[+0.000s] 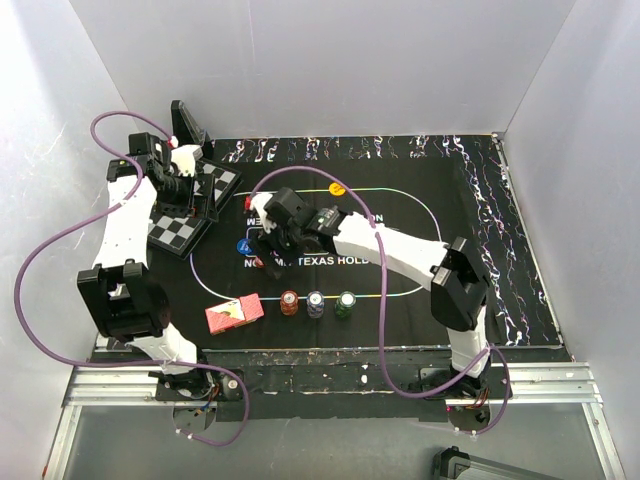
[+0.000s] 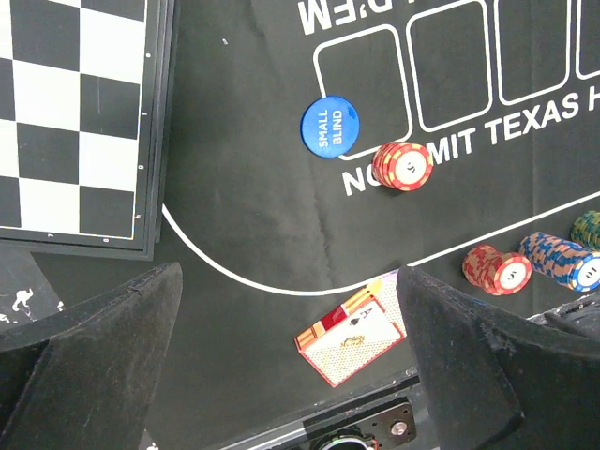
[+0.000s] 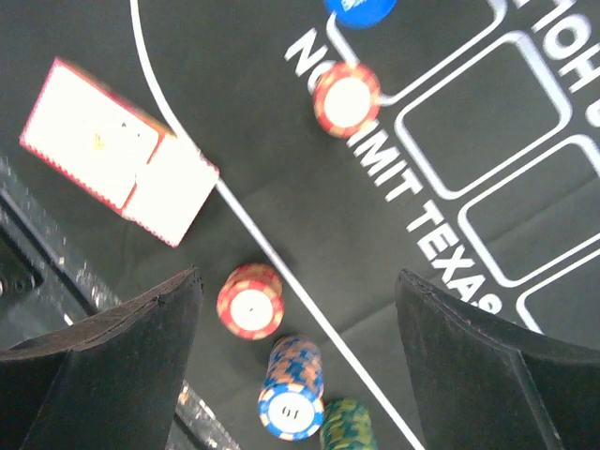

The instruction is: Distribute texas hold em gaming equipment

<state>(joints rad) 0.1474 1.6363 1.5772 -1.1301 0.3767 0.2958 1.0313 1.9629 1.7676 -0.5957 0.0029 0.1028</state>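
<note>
Soft, even light fills the booth. The white walls (image 1: 330,60) glow bright, while the black printed mat (image 1: 400,172) swallows light and shows only faint shadows. The left wrist view is crisp, and the lettering on the blue disc (image 2: 330,127) reads cleanly. The right wrist view is smeared, with the card pack (image 3: 117,150) washed pale and blurred at its edges. There the claw fingers (image 3: 103,366) loom dark and soft in the foreground.

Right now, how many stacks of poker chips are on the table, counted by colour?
Red round poker chip stacks: 2
Blue-and-white round poker chip stacks: 1
Green round poker chip stacks: 1
Total: 4
</note>
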